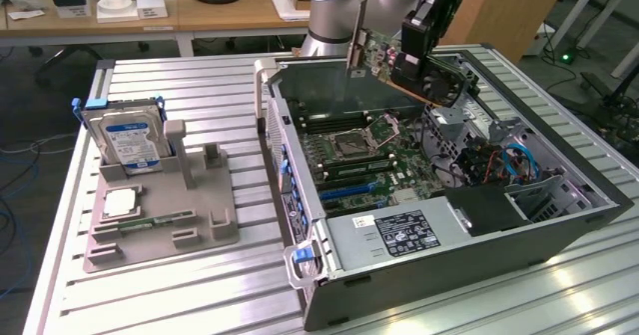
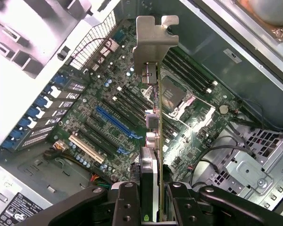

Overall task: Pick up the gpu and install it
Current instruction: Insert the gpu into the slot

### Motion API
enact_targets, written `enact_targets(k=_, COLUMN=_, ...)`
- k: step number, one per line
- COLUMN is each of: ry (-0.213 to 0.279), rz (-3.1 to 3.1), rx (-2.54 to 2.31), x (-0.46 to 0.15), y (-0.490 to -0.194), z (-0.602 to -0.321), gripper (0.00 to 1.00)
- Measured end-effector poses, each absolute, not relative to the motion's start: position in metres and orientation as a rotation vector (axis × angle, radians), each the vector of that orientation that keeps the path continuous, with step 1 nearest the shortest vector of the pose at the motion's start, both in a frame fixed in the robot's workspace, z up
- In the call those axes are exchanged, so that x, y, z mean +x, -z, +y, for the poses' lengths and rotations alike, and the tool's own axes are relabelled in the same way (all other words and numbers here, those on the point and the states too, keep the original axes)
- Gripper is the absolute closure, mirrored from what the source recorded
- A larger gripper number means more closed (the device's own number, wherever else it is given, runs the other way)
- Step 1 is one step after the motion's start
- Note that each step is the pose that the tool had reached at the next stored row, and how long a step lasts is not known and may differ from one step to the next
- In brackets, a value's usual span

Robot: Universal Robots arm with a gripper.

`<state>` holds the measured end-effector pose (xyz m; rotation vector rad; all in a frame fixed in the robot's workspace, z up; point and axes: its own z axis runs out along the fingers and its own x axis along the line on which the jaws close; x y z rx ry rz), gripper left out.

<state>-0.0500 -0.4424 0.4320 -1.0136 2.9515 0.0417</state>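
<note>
The gpu [image 1: 399, 62] hangs in the air above the back of the open computer case [image 1: 559, 234], tilted, with its green board and black cooler both showing. My gripper [image 1: 427, 22] is shut on its upper edge. In the wrist view the gpu [image 2: 154, 141] is seen edge-on, running away from my gripper [image 2: 153, 209], whose black fingers [image 2: 127, 202] press on both faces. The card's silver end bracket [image 2: 153, 40] is at its far end. Below it lies the motherboard [image 2: 108, 94] with a long blue slot [image 2: 115, 122].
On the exterior view's left a grey fixture [image 1: 215, 230] holds a silver hard drive [image 1: 125, 140], a narrow green memory stick [image 1: 155, 220] and a square chip [image 1: 118, 203]. A power supply [image 1: 399, 234] fills the case's near corner. Cables [image 1: 504, 163] and a drive cage sit to the exterior view's right.
</note>
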Motion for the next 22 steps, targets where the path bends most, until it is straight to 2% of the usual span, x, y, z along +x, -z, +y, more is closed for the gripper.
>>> enact_targets(k=22, ry=-0.043, rz=2.892, rx=-1.175, x=-0.05, y=-0.432, z=-0.4461, gripper=0.73)
